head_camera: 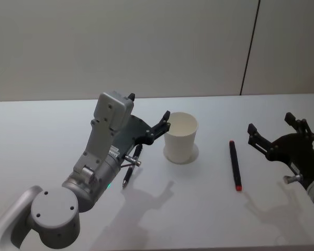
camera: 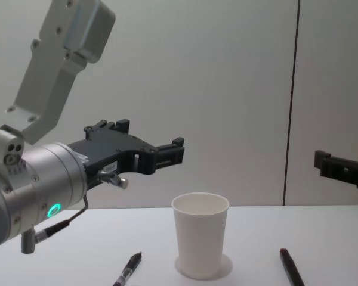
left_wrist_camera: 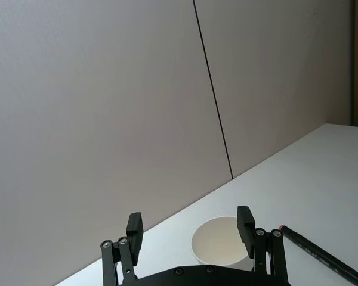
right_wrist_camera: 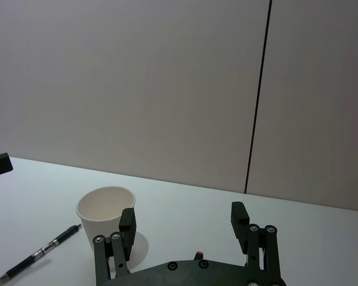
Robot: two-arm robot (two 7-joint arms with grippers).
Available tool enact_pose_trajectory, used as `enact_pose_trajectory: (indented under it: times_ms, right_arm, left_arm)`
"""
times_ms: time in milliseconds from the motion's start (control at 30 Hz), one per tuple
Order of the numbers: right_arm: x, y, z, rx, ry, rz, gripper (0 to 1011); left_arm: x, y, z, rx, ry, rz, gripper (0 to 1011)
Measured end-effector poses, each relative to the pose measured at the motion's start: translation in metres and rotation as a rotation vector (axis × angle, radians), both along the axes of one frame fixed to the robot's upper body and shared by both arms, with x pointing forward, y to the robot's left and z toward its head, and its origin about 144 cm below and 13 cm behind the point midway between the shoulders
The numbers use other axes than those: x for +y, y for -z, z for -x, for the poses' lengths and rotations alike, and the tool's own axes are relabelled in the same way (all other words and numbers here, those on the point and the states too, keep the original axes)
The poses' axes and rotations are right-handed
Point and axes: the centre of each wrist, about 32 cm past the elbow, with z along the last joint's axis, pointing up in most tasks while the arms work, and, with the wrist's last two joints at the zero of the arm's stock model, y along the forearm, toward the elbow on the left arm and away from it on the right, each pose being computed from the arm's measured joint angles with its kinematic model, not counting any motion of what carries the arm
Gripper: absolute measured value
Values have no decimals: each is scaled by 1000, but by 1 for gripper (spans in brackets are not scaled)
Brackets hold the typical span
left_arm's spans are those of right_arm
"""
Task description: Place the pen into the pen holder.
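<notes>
Plainly white, the pen holder (head_camera: 178,148) tapers downward, upright.

Head view looks down, chest view level, wrist views forward; all share the pen holder (head_camera: 180,144).

Table (head_camera: 199,225): white, spread beneath the left pincer (head_camera: 158,127) and the right pincer (head_camera: 270,123).
Wall (head_camera: 120,47): pale grey, stood beyond both pincers.
Seam (head_camera: 250,47): dark, vertical, ran down behind the right pincer.
</notes>
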Motion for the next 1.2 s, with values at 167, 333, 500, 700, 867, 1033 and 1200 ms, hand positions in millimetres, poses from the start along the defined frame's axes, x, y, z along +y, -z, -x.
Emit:
enact_pose_trajectory:
  times_ms: [167,333,500,700,867,1033,1200]
  right_arm:
    - [0,0,0,0,0,0,1001]
    - [0,0,0,0,0,0,1001]
    - [0,0,0,0,0,0,1001]
    - [0,0,0,0,0,0,1001]
    - [0,0,0,0,0,0,1001]
    - [0,0,0,1,0,-1,1001]
    - [3,-1,0,8,1,-2,1001]
  left_arm:
    - [0,0,0,0,0,0,1004]
    - [0,0,0,0,0,0,1004]
    - [0,0,0,0,0,0,1004]
    - [0,0,0,0,0,0,1004]
    - [0,0,0,0,0,0,1004]
    - [0,0,0,0,0,0,1004]
    - [0,0,0,0,0,0,1004]
